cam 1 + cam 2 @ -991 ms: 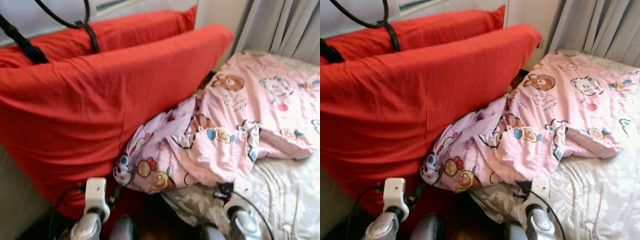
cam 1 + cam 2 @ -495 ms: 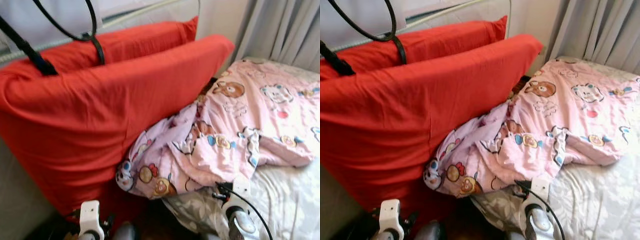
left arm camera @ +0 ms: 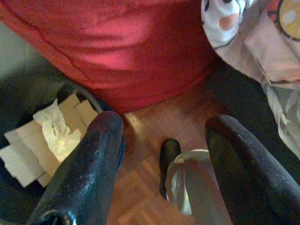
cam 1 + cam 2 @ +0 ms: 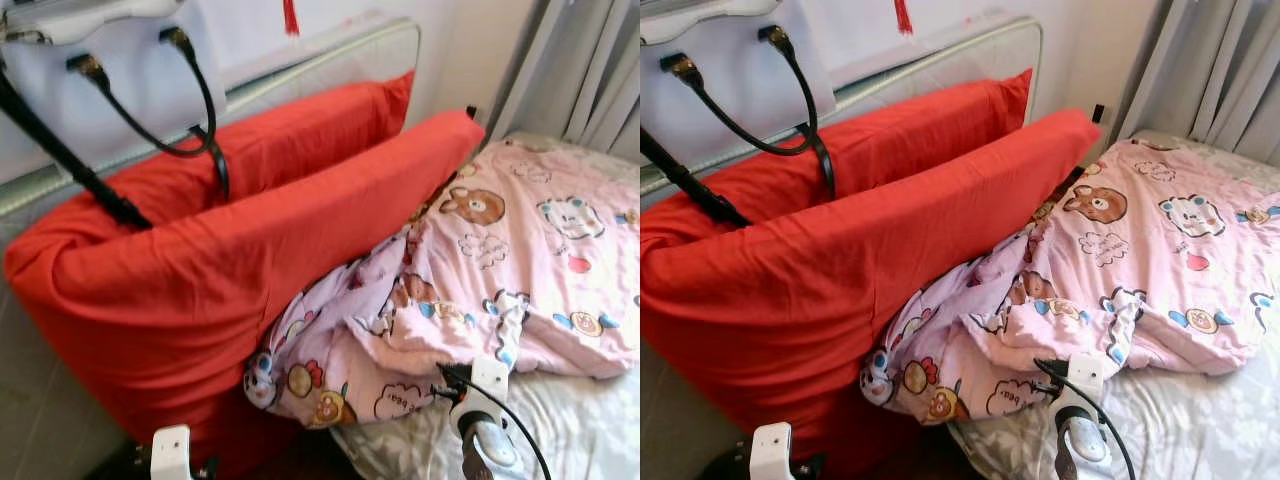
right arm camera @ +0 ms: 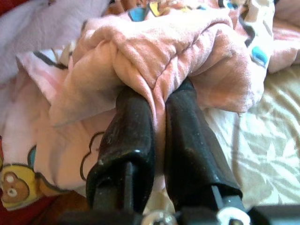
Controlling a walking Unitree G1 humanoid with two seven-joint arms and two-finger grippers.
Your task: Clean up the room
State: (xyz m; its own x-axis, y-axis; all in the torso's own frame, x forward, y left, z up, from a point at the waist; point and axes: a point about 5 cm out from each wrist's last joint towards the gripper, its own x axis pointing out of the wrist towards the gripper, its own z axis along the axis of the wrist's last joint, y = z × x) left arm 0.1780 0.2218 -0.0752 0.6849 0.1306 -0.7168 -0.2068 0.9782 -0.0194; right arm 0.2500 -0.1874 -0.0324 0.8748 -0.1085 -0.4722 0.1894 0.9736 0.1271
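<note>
One large red mat, folded over, propped upright against a silver-railed headboard [image 4: 940, 60], the front side leaning over the bed's edge, the rear side half hidden behind it. Beside it, a pink cartoon-print blanket [image 4: 1140, 260] bunched in a heap across the pale patterned sheet [image 4: 1200, 420], its near corner spilling down against the mat. Grey curtains [image 4: 1220, 70] hanging at the far right, cut off by the frame. Black handles and a strap looping down over the mat from a white handbag at the top edge, mostly out of frame.

Right arm [image 4: 480, 440] raised low at the bed's edge, only wrist and cable visible from the head views. Right gripper [image 5: 157, 108] closed tight on a fold of the blanket, the two black fingers [image 5: 131, 136] nearly touching, with pink cloth pinched between them and draped over their tips, hiding the ends.

Left arm [image 4: 770, 450] hanging low beside the mat, only a white wrist bracket in sight. Left gripper [image 3: 159, 136] spread wide and holding nothing, pointed down at the parquet floor [image 3: 145, 136]. Below it, a dark bin [image 3: 28, 154] with crumpled paper and cardboard, partly blocked by one finger, and a blurred silver-and-black shape between the fingers, hard to identify.
</note>
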